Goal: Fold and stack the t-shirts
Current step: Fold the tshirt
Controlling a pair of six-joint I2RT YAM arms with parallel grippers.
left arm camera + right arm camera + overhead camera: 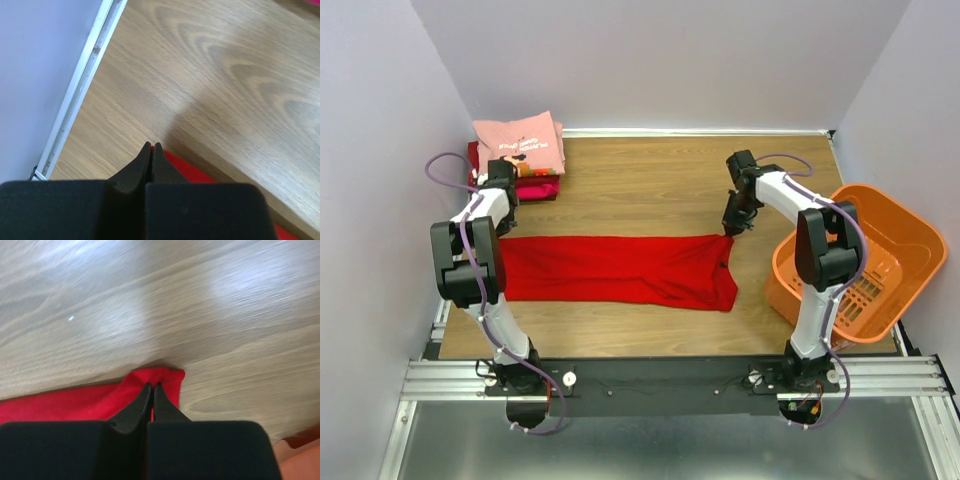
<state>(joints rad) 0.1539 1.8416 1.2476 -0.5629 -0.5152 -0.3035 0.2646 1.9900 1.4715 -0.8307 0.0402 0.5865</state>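
Right gripper (152,386) pinches red tee (65,402) corner; left gripper (151,146) closed at its edge, hold unclear. Stack (520,145) beyond left gripper; this fold looks unfinished.

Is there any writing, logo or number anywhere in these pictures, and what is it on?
On the pink t-shirt: a dark printed graphic with lettering, too small and blurred to read.
On the red t-shirt and the orange basket: no text to be seen.
Nothing else legible in any view.
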